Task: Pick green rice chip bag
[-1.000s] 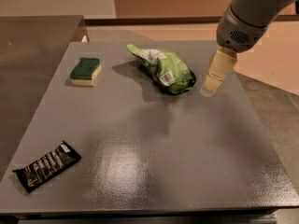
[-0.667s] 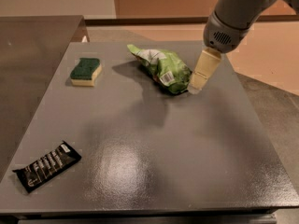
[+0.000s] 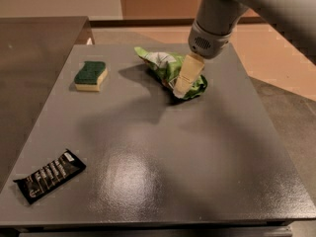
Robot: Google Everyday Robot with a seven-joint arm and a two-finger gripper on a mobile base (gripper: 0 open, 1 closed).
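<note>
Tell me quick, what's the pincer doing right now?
Pincer: at the green rice chip bag, far side of the table; open, closed or holding cannot be told.

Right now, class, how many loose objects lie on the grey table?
3. The sponge sits far left; the green rice chip bag lies far centre, with the claw over it; the black wrapper lies near left. The claw could hide something small.
</note>
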